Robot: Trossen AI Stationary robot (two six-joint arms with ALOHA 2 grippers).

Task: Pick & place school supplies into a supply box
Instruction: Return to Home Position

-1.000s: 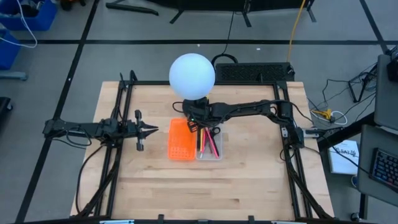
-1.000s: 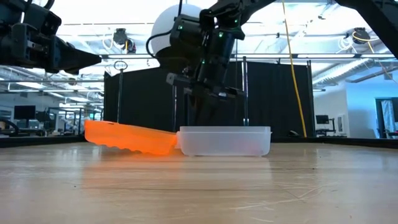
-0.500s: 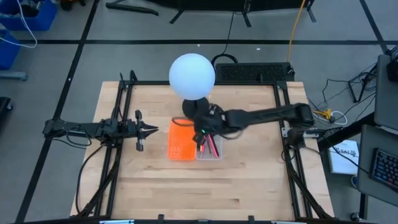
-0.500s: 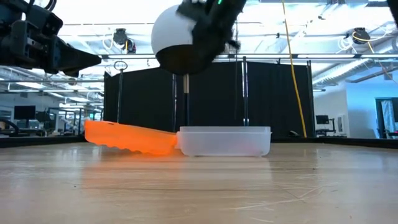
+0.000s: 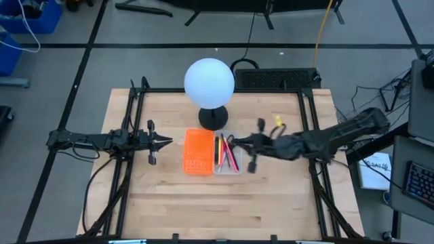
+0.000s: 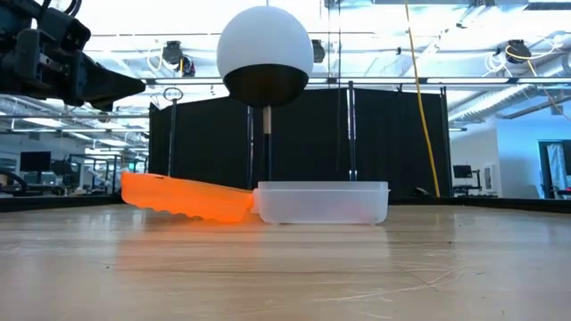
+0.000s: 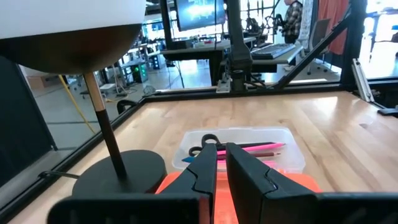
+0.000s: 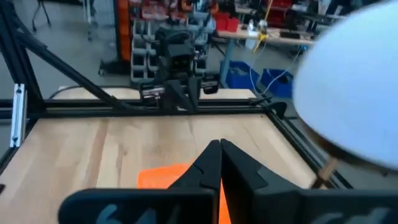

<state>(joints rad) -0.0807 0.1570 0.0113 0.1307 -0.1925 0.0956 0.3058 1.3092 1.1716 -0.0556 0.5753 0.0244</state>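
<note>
Lying in clear tray (image 5: 238,170), pens (image 5: 228,156) run toward lamp (image 5: 209,83); right gripper (image 5: 239,141) near.

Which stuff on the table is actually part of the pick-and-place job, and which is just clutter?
Job: clear tray with its joined orange half; pink pens and scissors inside the tray; right arm, jaws shut, at the tray's right side; left arm at the table's left edge.
Lying about: white globe lamp behind the tray.
</note>
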